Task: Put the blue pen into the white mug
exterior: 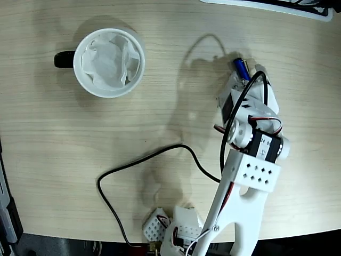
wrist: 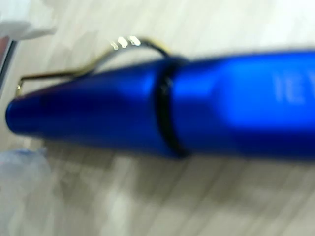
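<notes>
The blue pen (wrist: 162, 108) fills the wrist view, lying crosswise very close to the camera, with its gold clip (wrist: 98, 64) on top and its blunt end pointing left. In the fixed view only a short blue end (exterior: 241, 68) pokes out past the white gripper (exterior: 243, 79), which covers the rest of the pen and is open. A soft shadow lies on the wood under the pen. The white mug (exterior: 109, 62), lined with crumpled tissue and showing a black handle (exterior: 64, 59) on its left, stands at the upper left, far from the gripper.
A black cable (exterior: 144, 159) loops across the wooden table (exterior: 160, 106) from the arm's base (exterior: 178, 226). A white edge of another object (exterior: 277, 6) runs along the top right. The table's front edge runs along the bottom of the fixed view.
</notes>
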Controlling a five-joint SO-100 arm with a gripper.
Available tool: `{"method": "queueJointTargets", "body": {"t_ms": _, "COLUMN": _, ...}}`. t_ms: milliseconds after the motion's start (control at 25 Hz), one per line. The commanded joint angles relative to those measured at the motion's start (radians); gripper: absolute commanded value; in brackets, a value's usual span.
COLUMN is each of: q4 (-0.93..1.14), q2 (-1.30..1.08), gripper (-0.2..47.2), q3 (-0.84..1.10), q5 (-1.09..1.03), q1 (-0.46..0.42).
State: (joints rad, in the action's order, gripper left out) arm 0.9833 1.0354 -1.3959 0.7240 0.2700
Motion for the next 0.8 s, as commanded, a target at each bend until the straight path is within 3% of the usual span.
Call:
{"method": "queueJointTargets", "body": {"t_ms": 0, "q4": 0.005, "q2": 0.014, "gripper": 14.7, "q3": 0.043, "q5": 0.015, "q1": 0.0}}
{"method": "queueJointTargets", "body": {"t_ms": 440, "q4": 0.005, "q2": -0.021, "gripper": 9.8, "q3": 0.04, "q5": 0.015, "q1": -0.005}}
{"method": "queueJointTargets", "body": {"t_ms": 520, "q4": 0.006, "q2": -0.021, "gripper": 5.8, "q3": 0.038, "q5": 0.015, "q1": -0.003}}
{"method": "queueJointTargets", "body": {"t_ms": 760, "q4": 0.008, "q2": -0.021, "gripper": 0.7, "q3": 0.037, "q5": 0.015, "q1": 0.003}}
